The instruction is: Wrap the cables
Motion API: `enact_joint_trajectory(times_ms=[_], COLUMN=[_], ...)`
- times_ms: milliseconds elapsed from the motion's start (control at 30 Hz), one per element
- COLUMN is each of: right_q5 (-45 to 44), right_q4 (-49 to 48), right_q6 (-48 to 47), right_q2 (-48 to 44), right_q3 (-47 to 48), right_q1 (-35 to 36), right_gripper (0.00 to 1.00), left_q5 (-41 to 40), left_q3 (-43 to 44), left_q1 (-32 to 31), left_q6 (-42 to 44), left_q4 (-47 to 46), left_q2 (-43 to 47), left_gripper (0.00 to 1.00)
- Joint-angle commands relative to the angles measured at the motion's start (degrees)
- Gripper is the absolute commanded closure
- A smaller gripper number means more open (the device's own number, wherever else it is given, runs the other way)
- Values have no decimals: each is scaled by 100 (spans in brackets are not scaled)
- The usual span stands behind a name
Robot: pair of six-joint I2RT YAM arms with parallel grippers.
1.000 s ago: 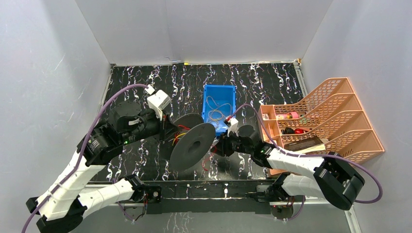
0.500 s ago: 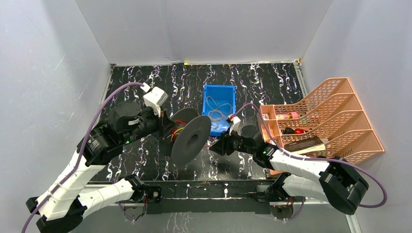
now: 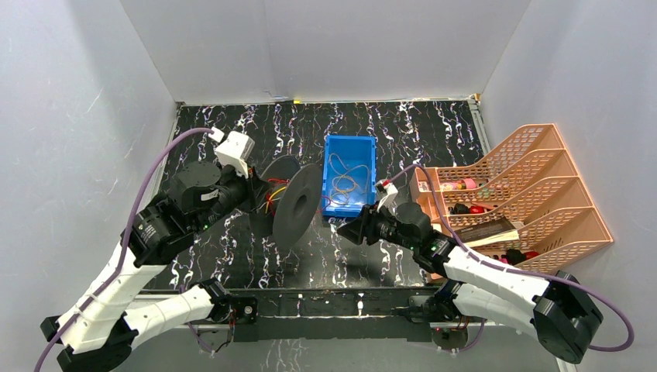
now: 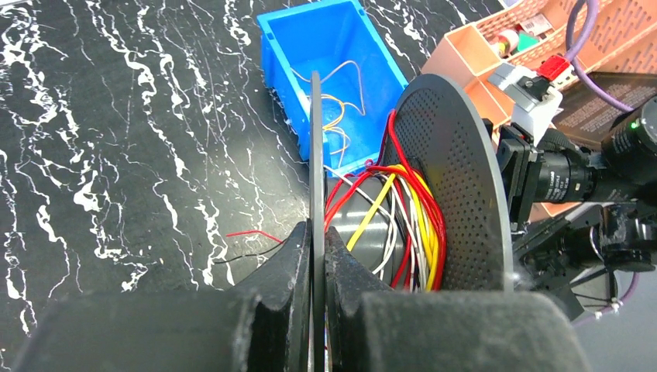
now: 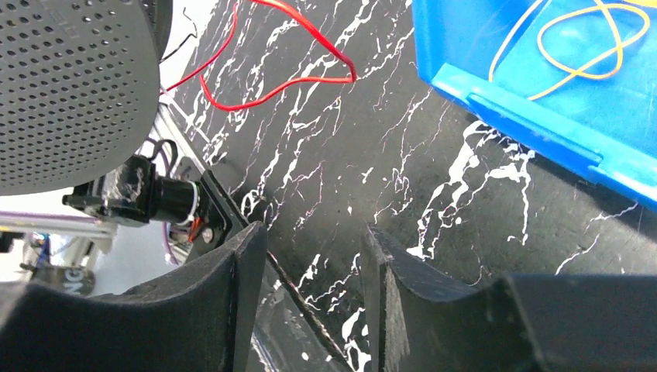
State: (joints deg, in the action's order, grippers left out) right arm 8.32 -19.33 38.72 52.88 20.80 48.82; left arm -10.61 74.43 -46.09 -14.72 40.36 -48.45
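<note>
You have the bin (image 3: 349, 203) at mid-desk (image 3: 232, 132). Just left of the bin is the spool (image 3: 298, 205), one rim pinched in your left hand (image 4: 316, 232), with cables (image 4: 395, 225) wound on its core. More lie in the bin. Your right hand (image 5: 314, 256), fingers apart, sits before the bin. The rack (image 3: 534, 178) stands right of the bin.

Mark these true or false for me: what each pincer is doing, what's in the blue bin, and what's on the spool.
1. The left pincer is clamped on a flange of the spool. True.
2. The right pincer grips the red cable. False: its jaws stand open and empty, and the loose red cable lies beyond them.
3. The blue bin is empty. False: thin wires lie inside it.
4. Red, yellow and pale cables are wound on the spool's core. True.
</note>
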Motion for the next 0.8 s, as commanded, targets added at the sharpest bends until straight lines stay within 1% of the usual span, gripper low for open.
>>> enact_joint_trajectory(times_ms=[0, 233, 400, 600, 767], right_q5=[-237, -606, -713, -910, -1259], right_q4=[-3, -533, -1311, -1888, -2323], right_q6=[1056, 2489, 3402, 4132, 4484], right_q2=[-15, 232, 632, 1300, 1662], right_q3=[301, 390, 316, 432, 500], right_q1=[-4, 177, 363, 620, 746], right_gripper=[44, 42, 40, 38, 37], left_q5=[-408, -577, -571, -578, -543], left_q3=[195, 133, 115, 108, 97], left_q1=[12, 12, 16, 13, 12], left_q6=[-169, -189, -215, -207, -207], left_q4=[-599, -768, -824, -855, -897], left_q2=[205, 242, 217, 216, 220], left_gripper=[100, 100, 100, 100, 100])
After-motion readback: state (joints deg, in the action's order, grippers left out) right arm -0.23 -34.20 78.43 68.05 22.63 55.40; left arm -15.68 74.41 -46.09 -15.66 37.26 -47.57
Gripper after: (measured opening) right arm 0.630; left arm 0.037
